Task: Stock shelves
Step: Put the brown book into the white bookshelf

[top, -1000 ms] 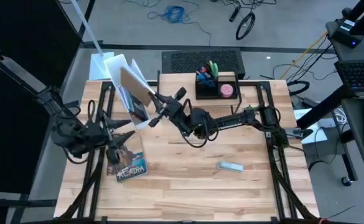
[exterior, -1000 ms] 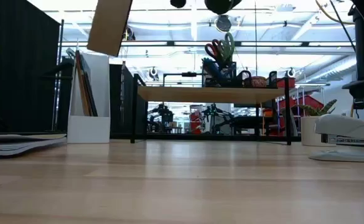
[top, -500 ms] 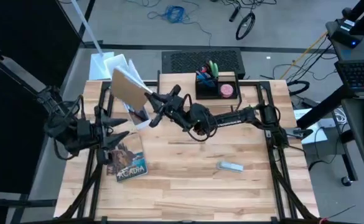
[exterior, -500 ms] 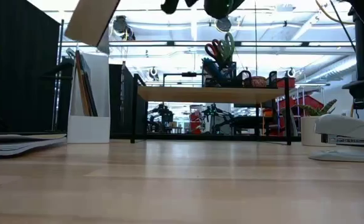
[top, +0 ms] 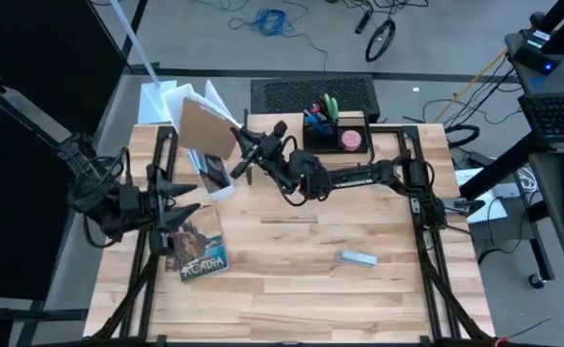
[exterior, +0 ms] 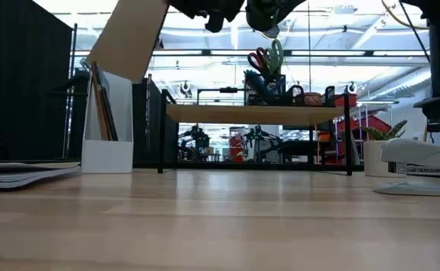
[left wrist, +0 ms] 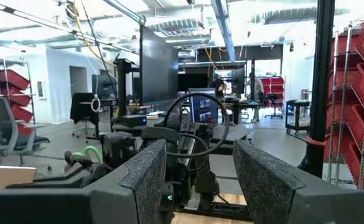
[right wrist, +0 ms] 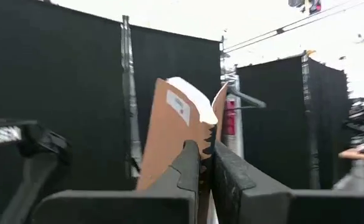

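Brown folder (top: pixel 204 130) pinched in right gripper (top: pixel 240 152) jaws over white file box (top: pixel 187 145), may snag its rim; left gripper (top: pixel 187 213) jaws wide, idle.

Robotics lab or workshop in a large open industrial hall. Low view: ceiling trusses (exterior: pixel 295 53) with bright strip lighting, more workstations in the background under the desk riser (exterior: pixel 257 114). Left wrist view: red storage bins (left wrist: pixel 363 93) on racks at right edge, monitors (left wrist: pixel 205 107) on benches at centre, an office chair (left wrist: pixel 7 127) at left. High view: black curtain (top: pixel 40 87) upper left, loose cables (top: pixel 267 21) on grey floor at top, laptop (top: pixel 559 111) at right edge.
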Controlling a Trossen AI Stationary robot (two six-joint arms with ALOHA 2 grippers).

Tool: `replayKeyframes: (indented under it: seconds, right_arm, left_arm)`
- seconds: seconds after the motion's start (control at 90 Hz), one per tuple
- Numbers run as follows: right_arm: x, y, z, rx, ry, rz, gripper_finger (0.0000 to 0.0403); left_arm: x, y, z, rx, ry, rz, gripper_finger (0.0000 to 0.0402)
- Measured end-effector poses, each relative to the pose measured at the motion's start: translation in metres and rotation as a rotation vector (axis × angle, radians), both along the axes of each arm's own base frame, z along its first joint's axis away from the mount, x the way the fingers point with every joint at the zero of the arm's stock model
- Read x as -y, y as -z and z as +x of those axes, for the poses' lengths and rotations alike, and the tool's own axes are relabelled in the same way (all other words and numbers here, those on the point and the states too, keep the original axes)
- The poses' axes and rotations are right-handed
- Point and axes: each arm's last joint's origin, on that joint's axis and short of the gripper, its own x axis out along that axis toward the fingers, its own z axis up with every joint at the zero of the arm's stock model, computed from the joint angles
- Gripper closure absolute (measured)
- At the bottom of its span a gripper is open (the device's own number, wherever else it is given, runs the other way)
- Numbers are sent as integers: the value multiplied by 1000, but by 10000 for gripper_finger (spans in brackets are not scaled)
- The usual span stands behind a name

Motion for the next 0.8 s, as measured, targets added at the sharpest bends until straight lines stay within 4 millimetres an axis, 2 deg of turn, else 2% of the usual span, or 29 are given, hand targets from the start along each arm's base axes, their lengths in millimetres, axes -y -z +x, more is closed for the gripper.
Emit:
replayKeyframes:
  seconds: [0.3,0.622,0.8]
  right_arm:
    - [1,0,-2,-39,98,-14,399]
    - [-11,0,-1,25,41,43,399]
    - [-11,21,9,9,15,81,399]
  left_arm:
    - [2,0,-1,-1,12,1,229]
    - [2,0,-1,-1,11,2,229]
    - [2,0,-1,-1,11,2,229]
